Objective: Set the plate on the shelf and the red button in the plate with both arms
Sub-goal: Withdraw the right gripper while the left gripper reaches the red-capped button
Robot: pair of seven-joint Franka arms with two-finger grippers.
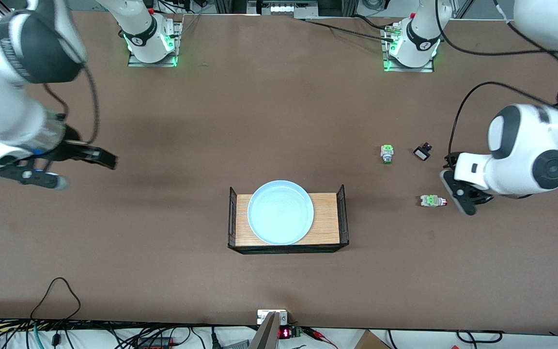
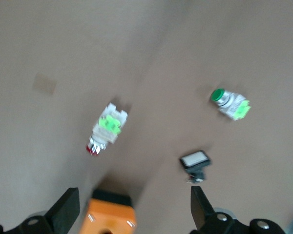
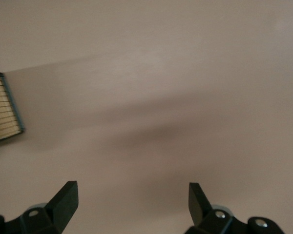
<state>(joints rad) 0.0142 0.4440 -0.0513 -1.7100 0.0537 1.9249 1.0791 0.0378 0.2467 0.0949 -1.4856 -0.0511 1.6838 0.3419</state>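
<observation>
The pale light-blue plate [image 1: 280, 212] lies on a wooden rack [image 1: 326, 220] with black wire ends at mid-table. The red button [image 1: 433, 200] lies on its side on the table toward the left arm's end; it also shows in the left wrist view [image 2: 106, 127]. My left gripper [image 1: 457, 195] is well above the table near the red button, open and empty, its tips apart [image 2: 133, 197]. My right gripper [image 1: 107, 159] is over bare table toward the right arm's end, open and empty [image 3: 132, 190].
A green-capped button unit [image 1: 387, 153] [image 2: 230, 103] and a small black-and-white part [image 1: 422, 152] [image 2: 195, 162] lie farther from the front camera than the red button. An orange block with a black end [image 2: 110, 218] shows between the left fingers. The rack's end shows in the right wrist view [image 3: 5, 107].
</observation>
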